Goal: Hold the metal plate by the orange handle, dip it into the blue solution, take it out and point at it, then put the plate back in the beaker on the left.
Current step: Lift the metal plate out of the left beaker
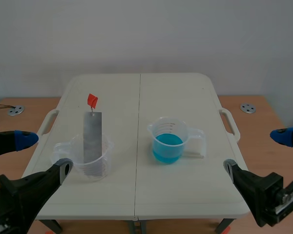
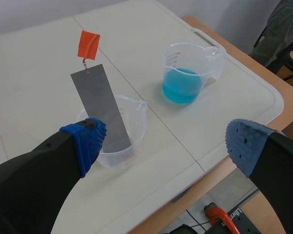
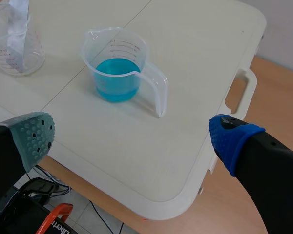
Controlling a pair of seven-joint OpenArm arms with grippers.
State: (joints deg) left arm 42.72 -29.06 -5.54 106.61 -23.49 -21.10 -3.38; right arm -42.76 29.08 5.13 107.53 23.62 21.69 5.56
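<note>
**Task item.** The metal plate (image 1: 93, 141) stands tilted in the clear beaker (image 1: 107, 157) on the left half of the counter (image 1: 176, 92). Its lower end is inside the beaker. Its upper part rises well above the rim. The orange handle (image 1: 92, 101) is fixed to its top end by a small link and is free of any contact.

**Second vessel.** The measuring beaker (image 1: 170, 129) holding the blue solution (image 1: 167, 147) stands on the right half, well apart from the first. Its handle faces the right edge. The counter's centre seam runs between the two vessels.

**End effectors.** The left end effector (image 2: 164, 146) is released, with its fingers spread wide. It is raised at the near left edge, and the clear beaker is just ahead of one blue pad (image 2: 87, 142). The right end effector (image 3: 133, 135) is likewise released. It is at the near right edge, with the blue beaker ahead of it and apart.

**Surroundings.** A wooden surface (image 1: 263, 126) shows on both sides of the counter. A round metal disc (image 1: 247, 108) is on the right side and another (image 1: 15, 110) on the left.
</note>
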